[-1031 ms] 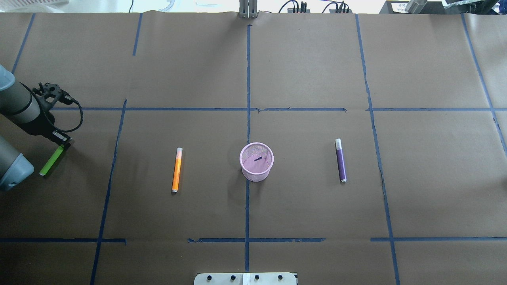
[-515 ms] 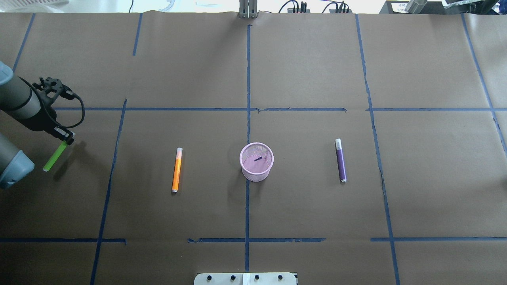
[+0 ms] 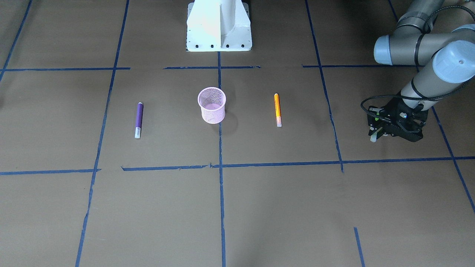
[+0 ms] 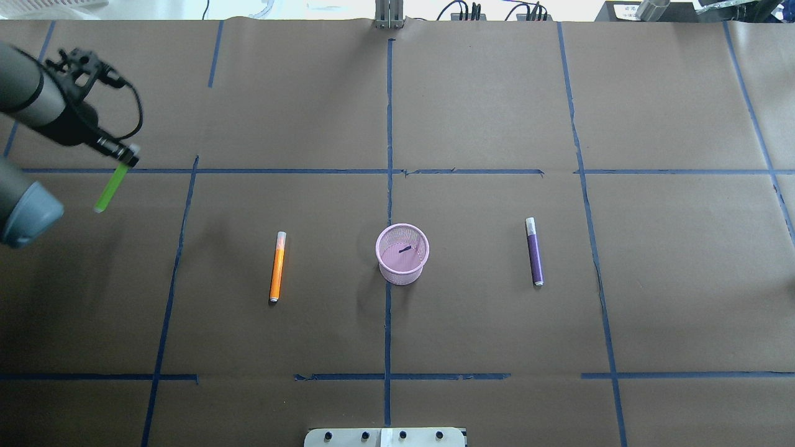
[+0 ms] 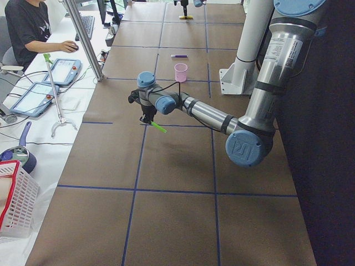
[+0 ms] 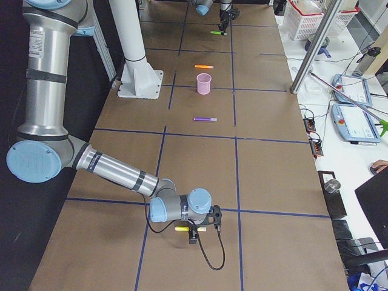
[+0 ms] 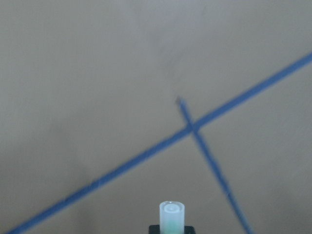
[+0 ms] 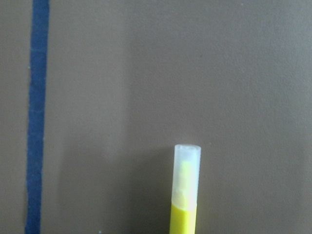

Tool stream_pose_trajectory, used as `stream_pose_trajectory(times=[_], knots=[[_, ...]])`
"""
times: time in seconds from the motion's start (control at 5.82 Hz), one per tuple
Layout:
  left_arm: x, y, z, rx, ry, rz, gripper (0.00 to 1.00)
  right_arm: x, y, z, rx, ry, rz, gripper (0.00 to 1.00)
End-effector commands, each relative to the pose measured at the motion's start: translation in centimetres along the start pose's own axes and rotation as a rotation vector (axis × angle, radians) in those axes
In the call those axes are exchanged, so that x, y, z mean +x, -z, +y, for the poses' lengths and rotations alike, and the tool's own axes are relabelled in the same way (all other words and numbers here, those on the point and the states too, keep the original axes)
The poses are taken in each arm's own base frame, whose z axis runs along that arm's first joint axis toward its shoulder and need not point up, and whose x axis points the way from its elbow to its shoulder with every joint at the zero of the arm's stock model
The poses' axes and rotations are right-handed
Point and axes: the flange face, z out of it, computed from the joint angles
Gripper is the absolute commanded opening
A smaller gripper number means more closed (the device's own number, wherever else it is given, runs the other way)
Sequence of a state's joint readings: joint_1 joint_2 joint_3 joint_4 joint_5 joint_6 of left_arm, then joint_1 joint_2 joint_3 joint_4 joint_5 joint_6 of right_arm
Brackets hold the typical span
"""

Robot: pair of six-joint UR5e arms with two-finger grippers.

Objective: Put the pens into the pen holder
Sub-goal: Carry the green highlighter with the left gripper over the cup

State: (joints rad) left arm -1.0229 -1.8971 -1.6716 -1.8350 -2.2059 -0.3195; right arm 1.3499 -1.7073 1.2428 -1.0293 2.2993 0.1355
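Shift since earlier: left gripper (image 4: 123, 155) is carrying the green pen (image 4: 109, 189) higher and toward the worktop's (image 4: 472, 112) far-left corner. A second ago the pen's lower tip was down at the paper. Orange pen, purple pen and pen holder are sitting where they were.
Overhead, step: the first pen is up and its transport seems to be starting. The jaws are clamping the green pen's upper end, and it is hanging aslant, clear of the worktop, near the left edge.
Overhead, next move: likely swinging right to the pen holder (image 4: 397, 273) at the worktop's middle, tipping the pen upright over the rim, then letting go.
Overhead, others: orange pen (image 4: 277, 266) is lying flat left of the holder and purple pen (image 4: 534, 251) right of it, both well apart from it.
Front-facing: left arm (image 3: 426, 83) is sloping down to a bent wrist, with the gripper pointing downward.
Left-end view: the green pen is sticking out beneath the near gripper.
Right-end view: right gripper (image 6: 193, 230) is hovering low near the worktop's right edge with a yellow pen (image 6: 181, 229) at it. I cannot tell whether it is gripping.
Left wrist: the pen's pale end is pointing at crossing blue tape (image 7: 195, 129).
Right wrist: the yellow pen is projecting over bare paper, with the fingers out of frame.
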Motion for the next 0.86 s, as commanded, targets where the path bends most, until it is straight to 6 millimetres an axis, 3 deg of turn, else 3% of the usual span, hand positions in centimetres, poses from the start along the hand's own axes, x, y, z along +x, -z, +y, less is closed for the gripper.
stream_pose_trajectory(times=[0.0,0.17,0.52,0.69], knots=[[6.8,5.1,-8.0,0.126,0.087,0.056,0.0,-0.4,0.3,-0.3,0.006,0.006,-0.012,1.0],[9.1,5.6,-9.1,0.138,0.105,0.08,0.0,-0.5,0.4,-0.4,0.01,0.011,-0.012,1.0],[17.2,4.7,-11.4,0.179,0.135,0.101,0.0,-0.7,0.6,-0.6,0.023,0.023,-0.014,1.0],[19.5,4.6,-11.9,0.2,0.116,0.101,0.0,-0.9,0.7,-0.7,0.042,0.039,-0.017,1.0]])
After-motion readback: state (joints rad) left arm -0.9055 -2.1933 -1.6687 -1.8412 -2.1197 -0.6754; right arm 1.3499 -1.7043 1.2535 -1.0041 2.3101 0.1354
